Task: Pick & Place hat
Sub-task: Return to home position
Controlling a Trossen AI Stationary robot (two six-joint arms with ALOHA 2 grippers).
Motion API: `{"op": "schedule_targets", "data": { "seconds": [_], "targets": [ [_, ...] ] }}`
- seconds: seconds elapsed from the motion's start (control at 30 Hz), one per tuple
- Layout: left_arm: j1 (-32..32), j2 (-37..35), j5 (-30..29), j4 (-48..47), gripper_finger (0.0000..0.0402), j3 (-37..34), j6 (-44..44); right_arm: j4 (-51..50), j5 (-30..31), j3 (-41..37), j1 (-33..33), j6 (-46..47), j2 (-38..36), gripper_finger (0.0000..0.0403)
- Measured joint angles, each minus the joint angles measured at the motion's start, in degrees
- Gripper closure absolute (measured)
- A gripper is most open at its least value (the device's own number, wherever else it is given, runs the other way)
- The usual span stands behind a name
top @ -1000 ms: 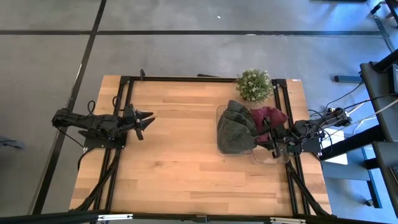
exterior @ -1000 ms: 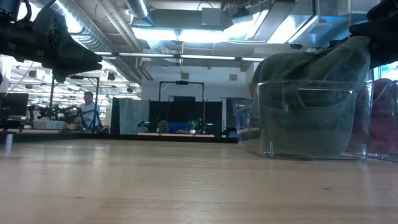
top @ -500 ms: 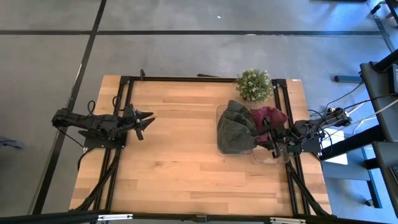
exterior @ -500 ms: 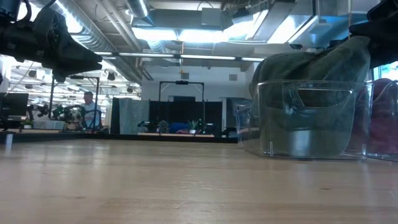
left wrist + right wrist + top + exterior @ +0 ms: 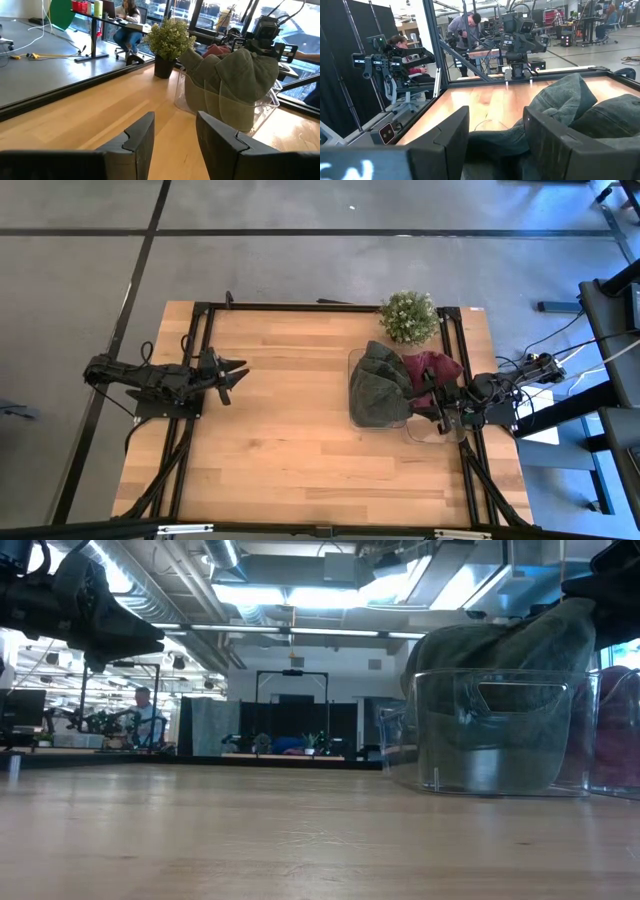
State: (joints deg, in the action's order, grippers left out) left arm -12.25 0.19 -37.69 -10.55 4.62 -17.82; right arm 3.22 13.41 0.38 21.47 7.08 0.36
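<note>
Wooden surface (image 5: 290,450): light planks, edged by a black frame (image 5: 320,307); one arm is mounted at each end.
Left transparent bin (image 5: 352,420): set on the right half of the surface, near the far edge.
Grey-green caps (image 5: 380,388): piled in the left transparent bin and heaped well above its rim; a brim is seen through the clear wall in the low view.
Right transparent bin (image 5: 432,436): placed just beside the left one, on the right arm's side.
Maroon cap (image 5: 436,366): lodged in the right transparent bin, pressed against the grey-green pile.
Potted plant (image 5: 408,317): stood upright at the far edge, just beside both bins.
Left arm (image 5: 150,377): stretched low over the left end of the surface, well apart from the bins.
Left jaws: held partly open with nothing between them, and pointed across the bare wood toward the bins.
Right arm (image 5: 495,392): folded at the right end, its wrist reaching over the right transparent bin.
Right jaws: spread apart with nothing gripped, held just above the maroon cap; the grey-green caps are seen just past them.
Background: a seated person (image 5: 127,17) is seen beyond the plant, and a standing person (image 5: 467,27) beyond the left arm.
</note>
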Motion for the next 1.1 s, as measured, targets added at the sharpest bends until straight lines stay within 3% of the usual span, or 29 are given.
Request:
{"op": "schedule_targets", "data": {
  "seconds": [1.1],
  "targets": [
    [-0.01, 0.01, 0.0, -0.01, 0.0261, 0.0, 0.0, 0.01, 0.0, 0.0, 0.0, 0.03, 0.0, 0.0217]
  ]
}}
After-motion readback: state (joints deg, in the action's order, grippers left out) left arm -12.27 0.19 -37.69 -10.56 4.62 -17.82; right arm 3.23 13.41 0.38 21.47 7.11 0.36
